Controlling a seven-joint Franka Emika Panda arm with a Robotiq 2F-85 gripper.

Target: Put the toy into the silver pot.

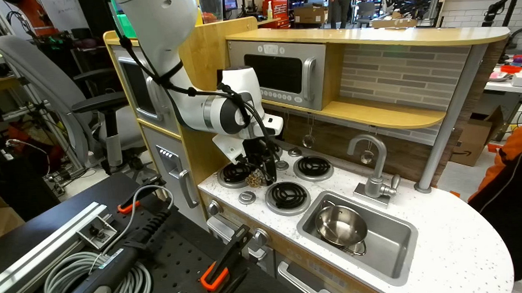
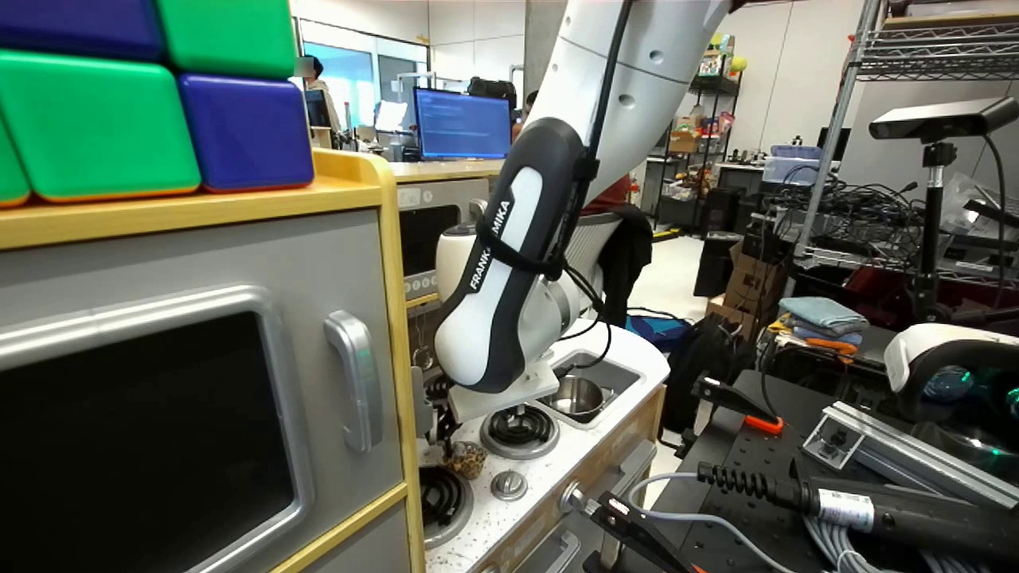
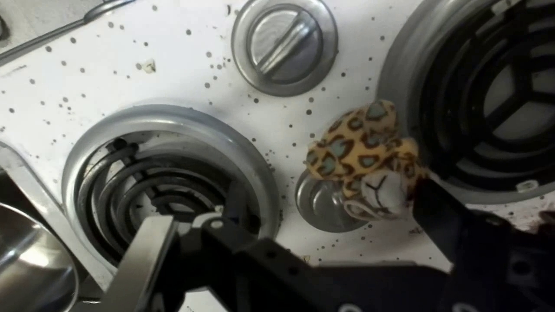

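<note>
The toy (image 1: 254,178) is a small plush with yellow leopard spots and a white muzzle. It sits among the stove burners, by a small knob, and also shows in an exterior view (image 2: 466,459) and the wrist view (image 3: 355,147). My gripper (image 3: 331,197) has its fingers spread wide, with the toy's head close to the right-hand finger; whether they touch is unclear. The gripper (image 1: 261,164) reaches down to the stove top in both exterior views. The silver pot (image 1: 341,225) stands inside the sink; it shows in an exterior view (image 2: 579,395) and partly in the wrist view (image 3: 32,260).
The grey sink (image 1: 396,270) has a faucet (image 1: 376,168) behind it. Burners (image 1: 288,198) and knobs (image 1: 247,197) surround the toy. A microwave shelf (image 1: 280,75) overhangs the back of the counter. A tall cabinet (image 2: 350,263) stands beside the arm. Clamps (image 1: 216,274) lie on the black table.
</note>
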